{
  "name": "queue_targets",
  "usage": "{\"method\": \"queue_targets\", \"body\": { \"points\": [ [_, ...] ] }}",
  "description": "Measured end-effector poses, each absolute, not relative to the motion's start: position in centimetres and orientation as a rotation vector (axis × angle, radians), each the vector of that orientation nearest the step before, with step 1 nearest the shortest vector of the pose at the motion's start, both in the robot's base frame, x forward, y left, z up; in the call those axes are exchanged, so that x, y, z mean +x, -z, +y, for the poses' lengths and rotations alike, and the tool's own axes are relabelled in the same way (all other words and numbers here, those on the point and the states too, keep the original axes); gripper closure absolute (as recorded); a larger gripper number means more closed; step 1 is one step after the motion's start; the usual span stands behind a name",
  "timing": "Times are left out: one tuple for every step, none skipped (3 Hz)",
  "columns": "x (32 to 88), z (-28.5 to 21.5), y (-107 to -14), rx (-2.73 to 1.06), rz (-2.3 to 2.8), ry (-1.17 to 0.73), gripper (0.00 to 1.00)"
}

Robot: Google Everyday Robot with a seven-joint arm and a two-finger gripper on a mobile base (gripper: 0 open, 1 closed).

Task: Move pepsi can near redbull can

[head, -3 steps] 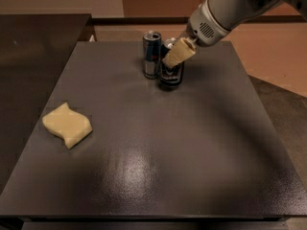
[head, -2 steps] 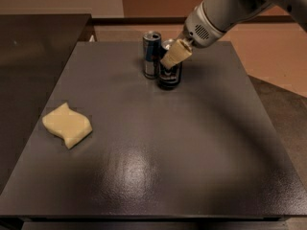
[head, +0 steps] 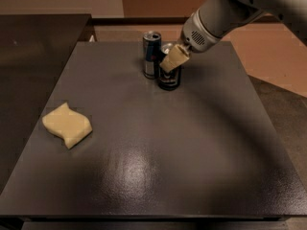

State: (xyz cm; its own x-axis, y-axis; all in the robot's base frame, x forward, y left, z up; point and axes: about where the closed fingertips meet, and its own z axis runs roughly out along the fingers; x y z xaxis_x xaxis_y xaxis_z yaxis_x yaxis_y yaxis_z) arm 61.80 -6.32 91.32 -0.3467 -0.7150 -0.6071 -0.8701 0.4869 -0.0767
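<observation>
**Inspector:** When the tabletop was checked, where did the gripper [head: 173, 59] stand against the pepsi can [head: 170, 79]?

**Recorder:** It sat at the can's upper part. Its tan end lay across the silver rim and the top of the black wall, on the side facing the camera. The can stood upright on the dark table [head: 192, 152], towards the far edge. It was below the grey arm [head: 225, 13], which reached in from the upper right of the view.

**Inspector:** Was the can gripped?

**Recorder:** That could not be told. The gripper overlapped the can, but whether it was closed on it was not visible.

**Inspector:** And the redbull can [head: 151, 56]?

**Recorder:** It was upright, just beside the pepsi can, to its left in the view and slightly farther back. Whether the two touched could not be told.

**Inspector:** Count, please.

**Recorder:** There was one pepsi can and one redbull can, two cans in all. One yellow sponge [head: 67, 125] lay flat near the table's left edge, well apart from both cans. There was one gripper on one arm.
</observation>
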Motion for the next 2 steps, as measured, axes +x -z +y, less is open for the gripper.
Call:
{"method": "queue_targets", "body": {
  "points": [
    [61.76, -6.15, -91.30, -1.306, 2.154, -0.351, 0.14],
    [61.72, -5.98, -91.26, -1.309, 2.153, -0.352, 0.00]
  ]
}}
